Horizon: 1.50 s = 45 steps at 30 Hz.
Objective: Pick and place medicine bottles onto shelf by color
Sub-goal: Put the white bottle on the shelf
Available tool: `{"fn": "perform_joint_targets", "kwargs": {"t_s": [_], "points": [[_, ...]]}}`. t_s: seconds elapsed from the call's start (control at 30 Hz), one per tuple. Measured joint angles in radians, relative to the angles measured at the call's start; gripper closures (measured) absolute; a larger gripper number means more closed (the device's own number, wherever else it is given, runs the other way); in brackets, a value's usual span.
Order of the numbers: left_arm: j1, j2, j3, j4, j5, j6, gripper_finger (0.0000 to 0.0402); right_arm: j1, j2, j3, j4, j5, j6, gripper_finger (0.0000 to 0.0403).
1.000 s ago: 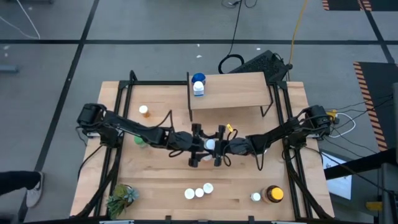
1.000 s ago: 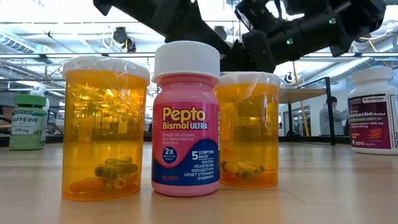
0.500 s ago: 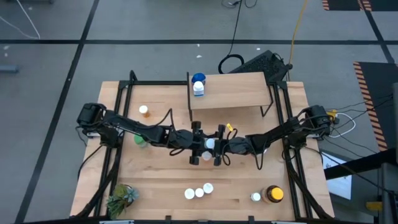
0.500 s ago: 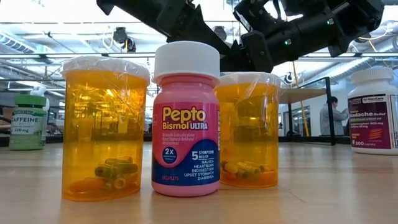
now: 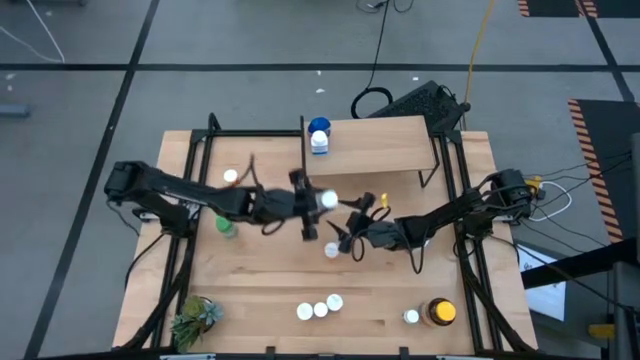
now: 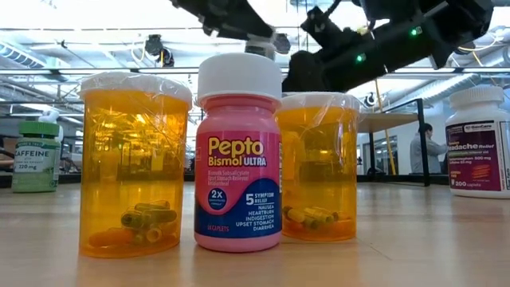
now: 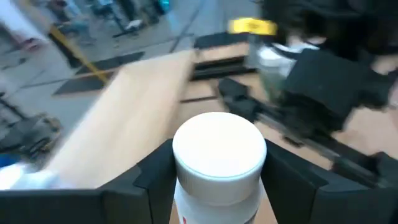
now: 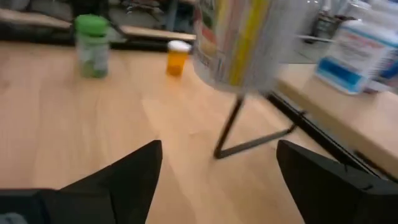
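Room: grey floor with black lines around the rig; cables behind; a person stands far off beyond the tabletop (image 5: 260,280) in the low view.
Tabletop: light wood, black frame rails at both sides.
Shelf (image 5: 375,145): at the far edge, right of centre; a blue-capped bottle (image 5: 319,130) and a white one just beside it stand at its left end.
My left end effector (image 5: 312,202): raised over mid-tabletop, just in front of the shelf's left leg, clenched on a white-capped bottle (image 7: 219,158); cap sits between both fingers (image 7: 155,171).
My right end effector (image 5: 345,236): near the left one, slightly nearer the front edge, fingers spread, nothing between them.
Green bottle (image 5: 226,227): left side, under my left arm.
Orange bottle (image 5: 231,177): left rear, white cap.
Front row: three white caps (image 5: 319,308) close together at the front centre.
Front right: amber jar (image 5: 440,313) with a small white bottle just beside it.
Plant (image 5: 195,320): front left corner.
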Motion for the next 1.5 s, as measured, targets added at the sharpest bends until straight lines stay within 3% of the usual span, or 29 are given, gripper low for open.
{"fn": "perform_joint_targets", "kwargs": {"t_s": [0.2,0.5,0.67,1.0,1.5], "points": [[0.13,-0.069,-0.002,-0.014,0.07,-0.024,0.018,-0.004,-0.036,0.001,0.006,-0.03,0.035,0.0086],[0.282,-0.021,-0.005,0.024,0.122,-0.086,0.0195,-0.004,-0.056,0.0,-0.028,-0.067,0.043,0.0089],[0.309,0.006,-0.003,0.049,0.124,-0.102,0.0168,-0.006,-0.069,0.0,-0.053,-0.068,0.06,0.009],[0.338,0.052,-0.003,0.065,0.125,-0.093,0.0188,-0.006,-0.074,0.0,-0.069,-0.069,0.061,0.009],[0.344,0.059,-0.003,0.04,0.118,-0.055,0.0098,-0.006,-0.074,0.0,-0.073,-0.068,0.061,0.009]]}}
